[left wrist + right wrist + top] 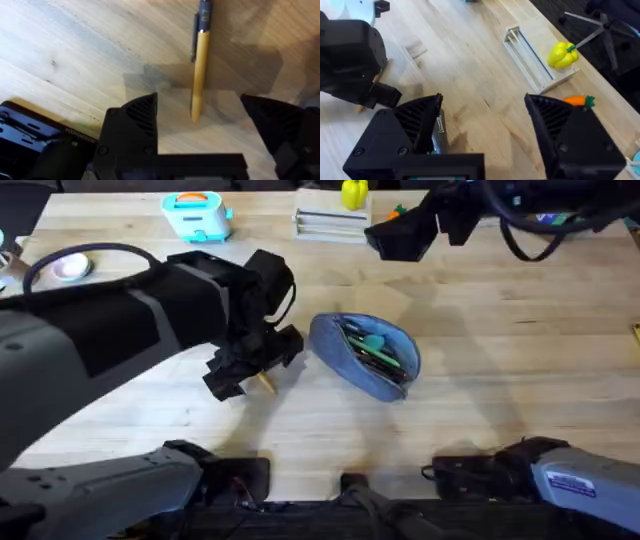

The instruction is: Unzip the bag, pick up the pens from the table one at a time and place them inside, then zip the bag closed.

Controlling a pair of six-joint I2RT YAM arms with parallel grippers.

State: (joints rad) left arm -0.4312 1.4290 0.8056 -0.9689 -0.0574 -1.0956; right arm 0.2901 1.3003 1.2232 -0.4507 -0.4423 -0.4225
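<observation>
STEP: pick yellow pen [200, 65] | LEFT end effector [200, 117]: open, straddling pen tip on worktop [480, 420] centre, beside unzipped bag [365, 355] | RIGHT end effector [482, 125]: open, far edge | ADVICE: advance toward mid-barrel, centre, lower, close squarely.

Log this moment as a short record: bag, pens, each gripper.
bag: blue-grey pouch open on the table
green pen: inside the pouch
yellow pen: lying flat on the table
left gripper: open, low over the yellow pen, tip between the fingers, not gripped
right gripper: open, empty, above the table's far side
</observation>
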